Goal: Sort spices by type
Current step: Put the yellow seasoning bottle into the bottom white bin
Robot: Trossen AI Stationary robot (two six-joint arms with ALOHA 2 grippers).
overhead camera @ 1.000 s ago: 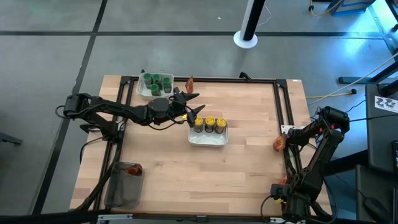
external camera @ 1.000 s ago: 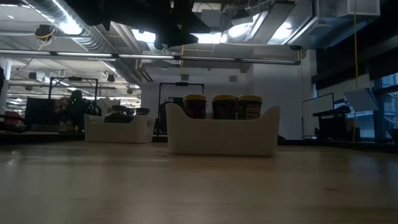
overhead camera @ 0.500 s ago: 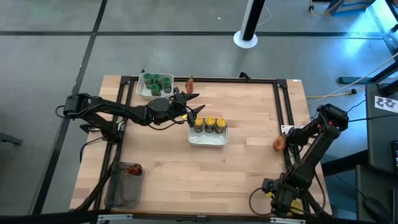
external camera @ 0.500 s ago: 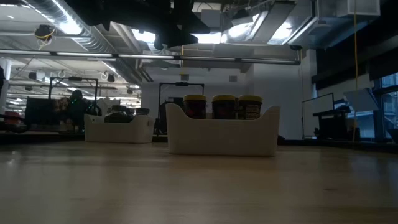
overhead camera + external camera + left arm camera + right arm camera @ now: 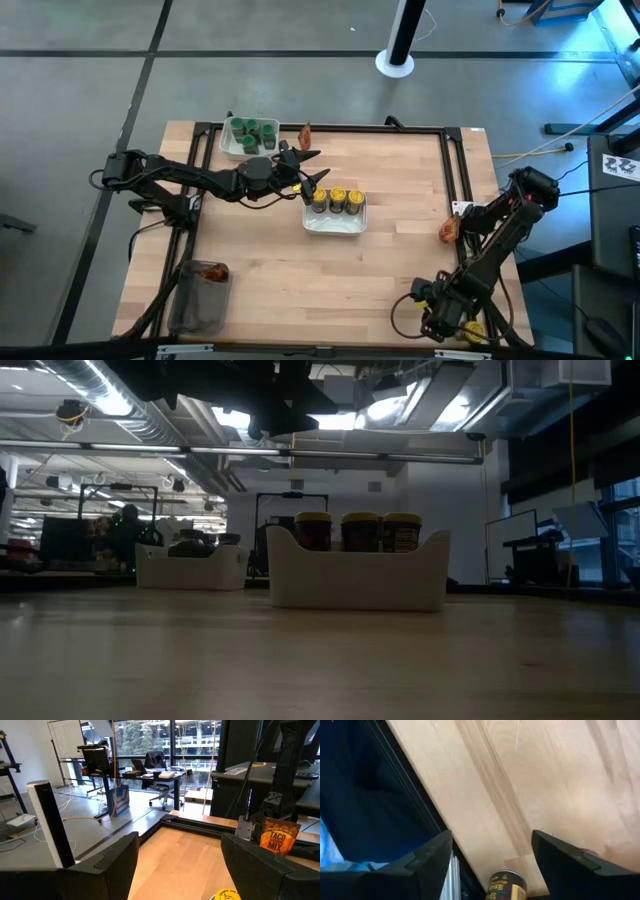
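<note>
Three yellow-lidded jars (image 5: 337,199) stand in a white tray (image 5: 334,224) at mid-table. Several green-lidded jars (image 5: 250,132) fill a second white tray (image 5: 228,146) by the far edge. One red-orange packet (image 5: 306,133) stands at the far edge; another (image 5: 447,230) (image 5: 280,835) leans on the right rail. My left gripper (image 5: 312,166) (image 5: 180,840) hovers open between the two trays. My right gripper (image 5: 425,312) (image 5: 491,834) is open over the table's near right corner, where another yellow-lidded jar (image 5: 506,887) shows low between its fingers, untouched.
A clear grey tub (image 5: 200,300) with red-orange packets (image 5: 208,271) inside sits at the near left corner. A black rail (image 5: 460,170) frames the table. Bare wood (image 5: 300,290) lies between the tub and my right gripper.
My right arm has swung out from its folded place at the right rail, and its gripper has moved along the near edge toward the table's left. My left arm and all the jars, packets and trays have kept still.
</note>
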